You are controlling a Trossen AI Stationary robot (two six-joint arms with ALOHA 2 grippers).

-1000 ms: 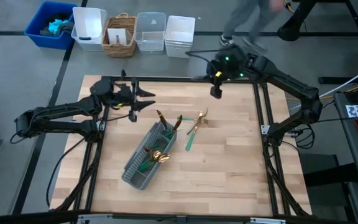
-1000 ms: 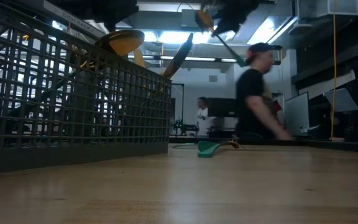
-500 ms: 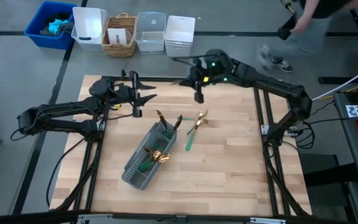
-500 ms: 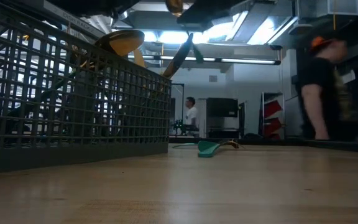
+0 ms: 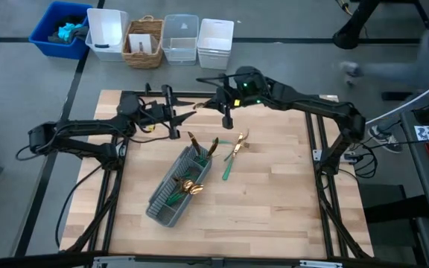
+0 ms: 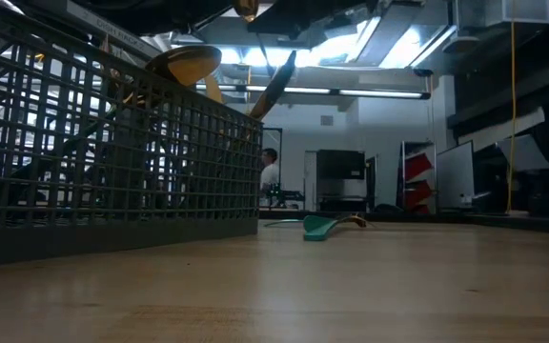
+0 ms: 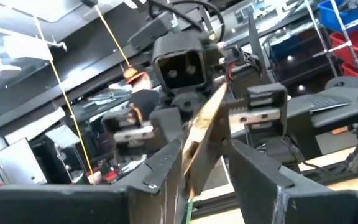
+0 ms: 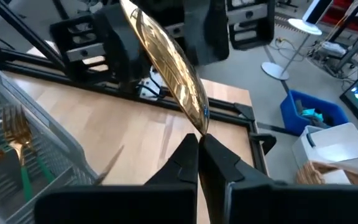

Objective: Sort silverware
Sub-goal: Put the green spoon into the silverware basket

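Two grippers facing | my right gripper [image 8: 199, 144] is pinching a spoon [image 8: 166, 59] | my left gripper [image 7: 205, 163] is standing spread around it.

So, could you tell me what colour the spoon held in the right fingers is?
Shiny gold; the spoon's bowl shows best in the right wrist view.

My right gripper [image 5: 202, 105] is clamped on a spoon [image 8: 166, 62], raised over the table's far edge, arm stretched leftward across it. My left gripper [image 5: 187, 112] faces it, fingers [image 7: 160, 168] spread either side of the spoon, not closed on it. Both wrists level, tips nearly meeting.
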